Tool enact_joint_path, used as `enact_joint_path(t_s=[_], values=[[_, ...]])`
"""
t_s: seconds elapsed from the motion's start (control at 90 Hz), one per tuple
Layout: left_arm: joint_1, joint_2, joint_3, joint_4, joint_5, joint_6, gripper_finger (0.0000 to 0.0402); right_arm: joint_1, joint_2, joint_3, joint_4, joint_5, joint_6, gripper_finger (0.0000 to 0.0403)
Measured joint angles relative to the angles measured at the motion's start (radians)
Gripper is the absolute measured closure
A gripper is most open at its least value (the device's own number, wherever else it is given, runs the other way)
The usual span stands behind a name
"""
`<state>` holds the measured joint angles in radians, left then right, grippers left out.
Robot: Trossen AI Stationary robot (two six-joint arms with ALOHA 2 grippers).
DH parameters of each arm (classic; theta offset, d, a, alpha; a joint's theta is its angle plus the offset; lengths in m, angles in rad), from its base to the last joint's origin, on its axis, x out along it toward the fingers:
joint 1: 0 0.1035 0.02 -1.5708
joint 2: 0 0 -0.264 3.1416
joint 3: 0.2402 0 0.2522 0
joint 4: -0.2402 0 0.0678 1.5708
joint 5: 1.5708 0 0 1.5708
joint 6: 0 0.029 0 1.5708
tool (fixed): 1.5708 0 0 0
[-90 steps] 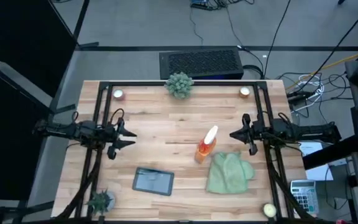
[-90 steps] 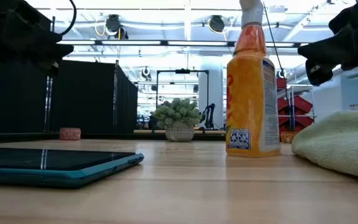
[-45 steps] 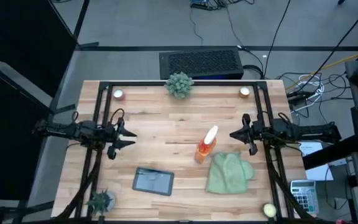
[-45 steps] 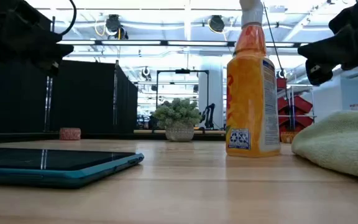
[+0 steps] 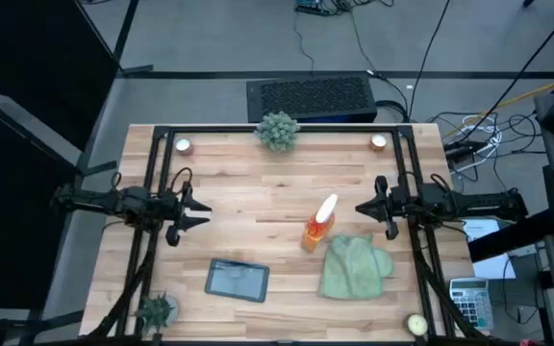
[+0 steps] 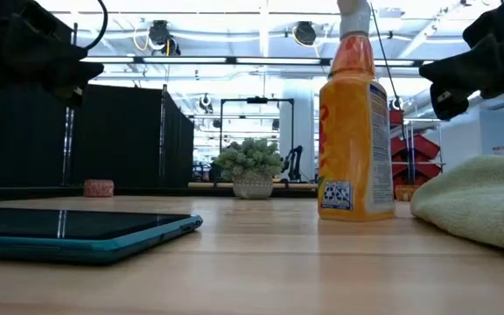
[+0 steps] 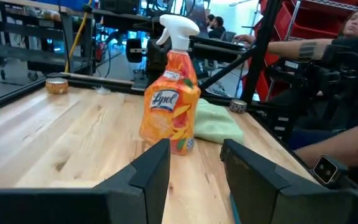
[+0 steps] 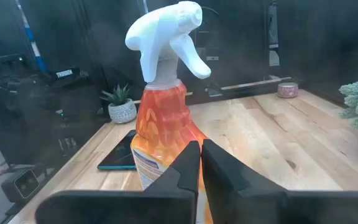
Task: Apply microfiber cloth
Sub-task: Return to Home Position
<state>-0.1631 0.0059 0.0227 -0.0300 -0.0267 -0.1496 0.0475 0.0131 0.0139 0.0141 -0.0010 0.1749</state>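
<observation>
Left pincer hangs apart, right pincer is pinched together, both empty. Cloth sits rumpled near the right one, off the tablet, so wiping looks done, both arms already parked I guess.

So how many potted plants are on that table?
2. A bushy pale plant sits midway along the table's back edge; a spiky green plant sits at the front-left corner. None looks hidden.

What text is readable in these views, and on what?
"Lysol": front label of the orange spray bottle, left wrist view.
Back label of the same bottle, low view: print too blurred to read.
Microfiber cloth and tablet: no text visible.
</observation>
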Motion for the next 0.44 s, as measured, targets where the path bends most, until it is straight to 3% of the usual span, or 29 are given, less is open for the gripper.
enact_joint_path(t_s=[0.444], values=[[0.0,0.0,0.0,0.0,0.0,0.0,0.0268,0.0,-0.011,0.0,0.002,0.0,0.0,0.0403]])
